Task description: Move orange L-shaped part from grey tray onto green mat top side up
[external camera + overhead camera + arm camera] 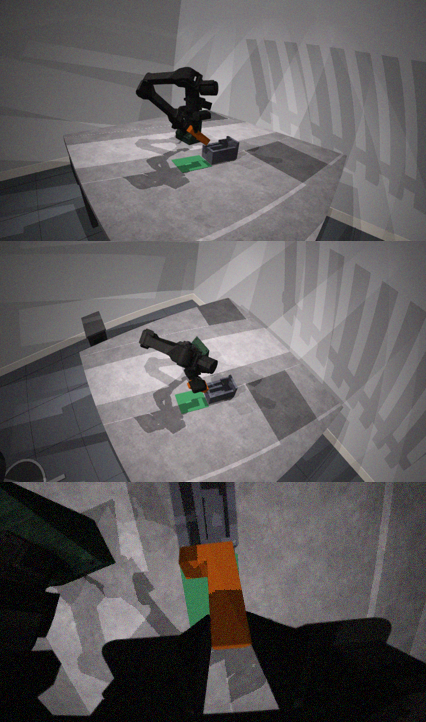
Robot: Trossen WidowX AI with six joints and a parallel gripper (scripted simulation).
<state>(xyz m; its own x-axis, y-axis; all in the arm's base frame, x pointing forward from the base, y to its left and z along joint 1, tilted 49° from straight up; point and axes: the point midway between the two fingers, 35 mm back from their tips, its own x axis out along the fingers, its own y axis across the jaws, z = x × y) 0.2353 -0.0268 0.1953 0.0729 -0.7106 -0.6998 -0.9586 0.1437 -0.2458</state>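
Observation:
The orange L-shaped part [189,385] [203,138] [223,567] is out of its pocket, in the air near the left end of the grey tray. It is tilted, its L-shaped end lower and towards the tray. My gripper [194,131] [227,617] is shut on its straight end; in the top view the hand hides the fingers and most of the part. The grey tray [222,397] [224,155] [231,534] stands with its pocket empty. The green mat [185,397] [182,161] [196,594] lies flat beside the tray, below the part, with shadows on it.
The arm's dark green base [199,344] [185,137] stands behind the mat and tray. A dark box [94,327] stands beyond the table's back left edge. Strong shadow patches cross the table [233,444] [167,215].

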